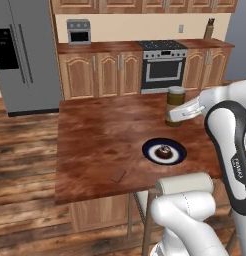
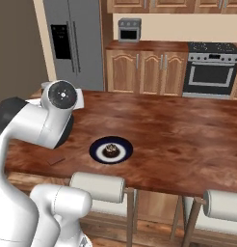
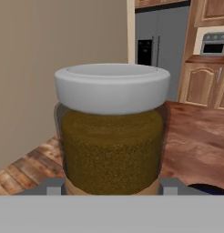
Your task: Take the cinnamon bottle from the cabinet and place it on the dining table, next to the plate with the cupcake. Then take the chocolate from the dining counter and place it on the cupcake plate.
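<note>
The end effector [image 1: 176, 114] grips the cinnamon bottle [image 1: 174, 105] upright high above the desk [image 1: 95, 135]; lower it level, beside the plate's rim, before releasing

We see the cinnamon bottle [image 1: 175, 105], brown with a greyish lid, upright over the bench [image 1: 95, 145], well clear of it. Lower down sits the dark plate [image 1: 177, 155] bearing the cupcake [image 1: 164, 151]. The chocolate [image 1: 118, 175] lies flat, left, near the edge.
</note>
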